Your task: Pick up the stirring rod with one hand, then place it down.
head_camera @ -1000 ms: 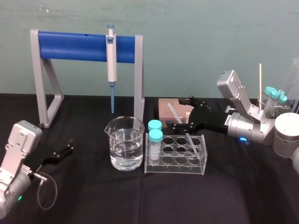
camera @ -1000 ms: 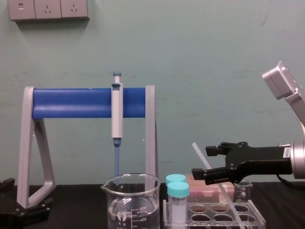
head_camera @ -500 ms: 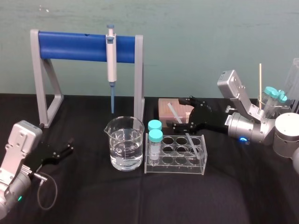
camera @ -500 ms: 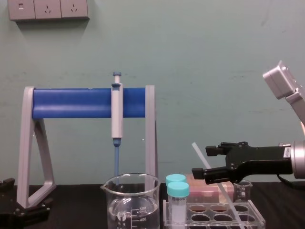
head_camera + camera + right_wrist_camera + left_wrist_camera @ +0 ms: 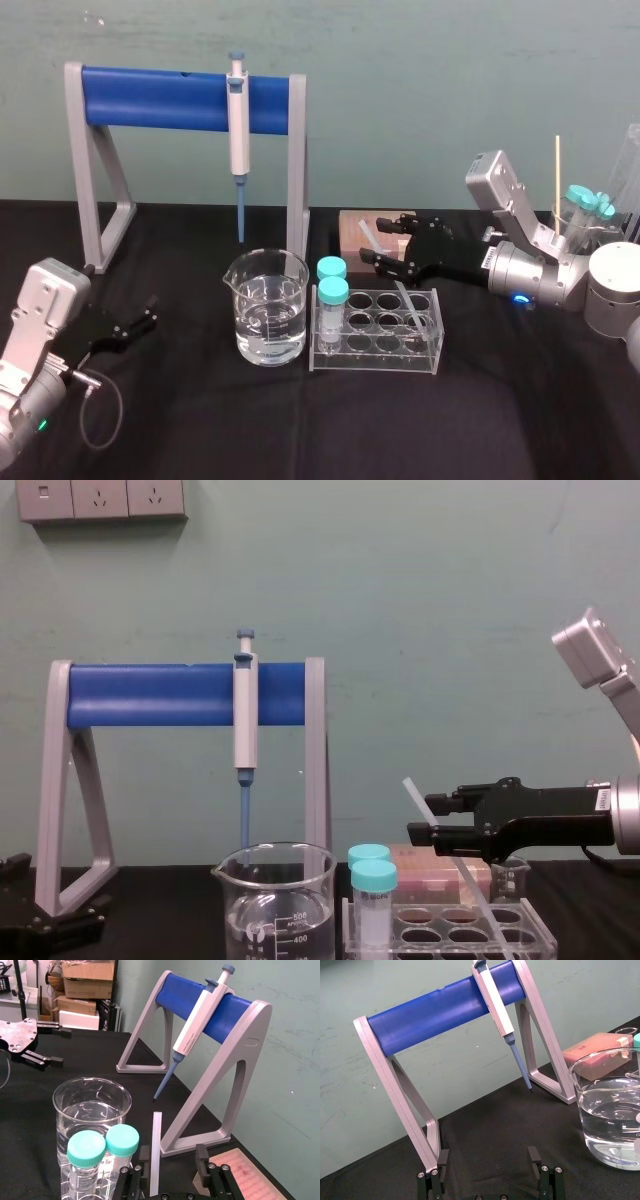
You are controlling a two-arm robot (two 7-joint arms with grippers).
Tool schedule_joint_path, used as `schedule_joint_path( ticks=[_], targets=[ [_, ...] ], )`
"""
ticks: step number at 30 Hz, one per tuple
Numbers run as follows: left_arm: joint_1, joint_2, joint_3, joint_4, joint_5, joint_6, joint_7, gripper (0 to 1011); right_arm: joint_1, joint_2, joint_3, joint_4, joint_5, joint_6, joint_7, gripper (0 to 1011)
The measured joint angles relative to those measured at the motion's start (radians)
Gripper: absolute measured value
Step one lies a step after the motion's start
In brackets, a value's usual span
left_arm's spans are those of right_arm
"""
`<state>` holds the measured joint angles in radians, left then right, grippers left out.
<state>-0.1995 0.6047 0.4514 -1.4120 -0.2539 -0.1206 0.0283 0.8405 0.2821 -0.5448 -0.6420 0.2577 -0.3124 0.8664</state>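
Rod point(image 5: 156, 1150) leans in the rack point(image 5: 375, 355); right claw point(image 5: 422, 815) straddles it, half closed, not yet pinching; left claw point(image 5: 150, 312) sits open, well apart.

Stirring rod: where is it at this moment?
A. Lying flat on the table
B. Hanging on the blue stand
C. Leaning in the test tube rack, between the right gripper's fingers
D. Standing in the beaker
C: the stirring rod slants up out of the test tube rack, and the right gripper has a finger on either side of it.
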Motion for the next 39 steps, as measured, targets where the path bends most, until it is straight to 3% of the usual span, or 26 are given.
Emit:
schedule_joint_path(
  ticks=[16,30,39],
  targets=[
    [0.0,0.0,0.0,0.0,0.0,0.0,0.0,1001,0.0,0.0,0.0,0.0,0.0,0.0,0.0,82],
    [0.0,0.0,0.0,0.0,0.0,0.0,0.0,1000,-0.001,0.0,0.001,-0.002,0.0,0.0,0.0,71],
    [0.0,0.0,0.0,0.0,0.0,0.0,0.0,1000,-0.03,0.012,0.025,-0.067,0.013,0.014,-0.026,71]
  ],
)
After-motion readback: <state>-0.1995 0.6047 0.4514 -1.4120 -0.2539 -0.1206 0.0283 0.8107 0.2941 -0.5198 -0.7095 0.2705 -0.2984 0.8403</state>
